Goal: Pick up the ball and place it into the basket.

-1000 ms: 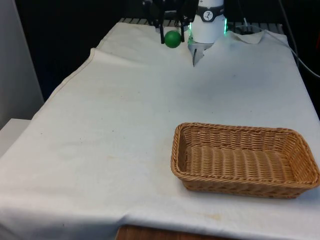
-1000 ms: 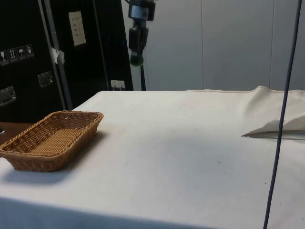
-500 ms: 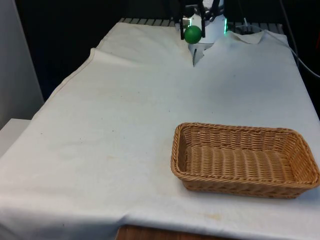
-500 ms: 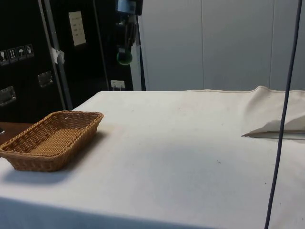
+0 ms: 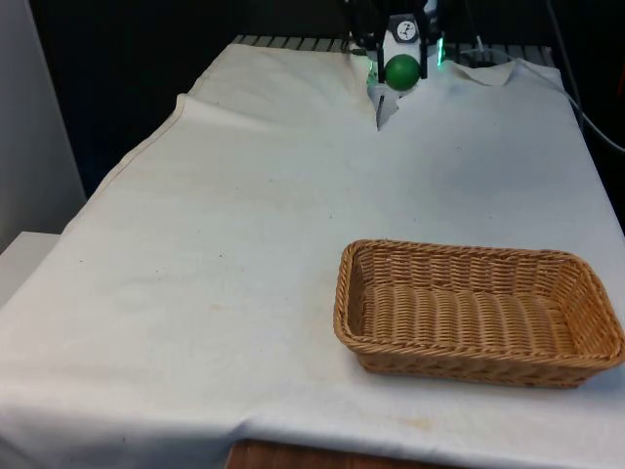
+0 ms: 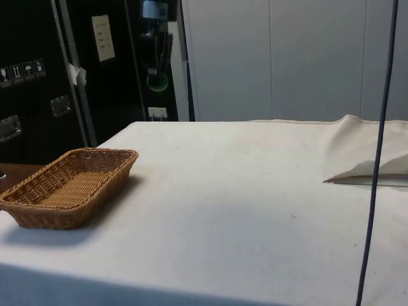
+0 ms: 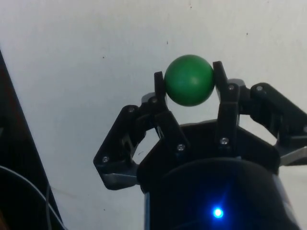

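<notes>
Table (image 5: 244,244) under its white cloth takes up most of the scene, creased near the far end. Basket (image 5: 479,311), woven and rectangular, sits on the cloth toward the near edge on the front view's right; in the side view it lies at the table's near corner (image 6: 67,186), and nothing is inside it. Gripper (image 7: 191,86) hangs high above the table, well apart from the basket. Its two fingers (image 7: 221,84) are closed snugly on either side of the ball (image 7: 189,80), green and round, held clear of the cloth with bare white fabric below it. Ball reads the same in the front view (image 5: 401,69) and the side view (image 6: 157,81): aloft, at the tool's tip. Judgement on progress: the pick-up is done, the carry across to the basket is only partway, and lowering over the basket and letting go are left.
</notes>
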You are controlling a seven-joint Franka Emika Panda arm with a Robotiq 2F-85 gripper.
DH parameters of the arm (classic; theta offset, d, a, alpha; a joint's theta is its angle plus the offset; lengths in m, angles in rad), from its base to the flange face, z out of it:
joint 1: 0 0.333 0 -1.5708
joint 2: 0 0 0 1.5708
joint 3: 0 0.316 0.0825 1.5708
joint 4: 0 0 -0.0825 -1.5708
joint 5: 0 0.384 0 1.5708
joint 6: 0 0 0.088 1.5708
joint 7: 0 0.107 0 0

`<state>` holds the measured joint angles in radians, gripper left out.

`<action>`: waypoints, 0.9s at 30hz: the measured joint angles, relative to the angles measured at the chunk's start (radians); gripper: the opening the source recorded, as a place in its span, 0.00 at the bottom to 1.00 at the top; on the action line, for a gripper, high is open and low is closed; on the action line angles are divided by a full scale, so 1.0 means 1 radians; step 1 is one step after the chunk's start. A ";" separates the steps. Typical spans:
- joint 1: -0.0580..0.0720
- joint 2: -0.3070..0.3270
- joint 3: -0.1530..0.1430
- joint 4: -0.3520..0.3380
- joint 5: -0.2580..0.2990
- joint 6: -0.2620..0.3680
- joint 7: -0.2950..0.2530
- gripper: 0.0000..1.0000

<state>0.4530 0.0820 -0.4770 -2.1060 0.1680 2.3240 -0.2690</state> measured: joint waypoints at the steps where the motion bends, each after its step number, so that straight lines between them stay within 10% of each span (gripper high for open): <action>1: 0.000 0.004 0.002 0.005 0.000 -0.007 0.004 0.00; 27: 0.006 0.185 0.066 0.181 0.003 -0.068 0.107 0.00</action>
<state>0.4590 0.2670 -0.4110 -1.9250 0.1710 2.2560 -0.1620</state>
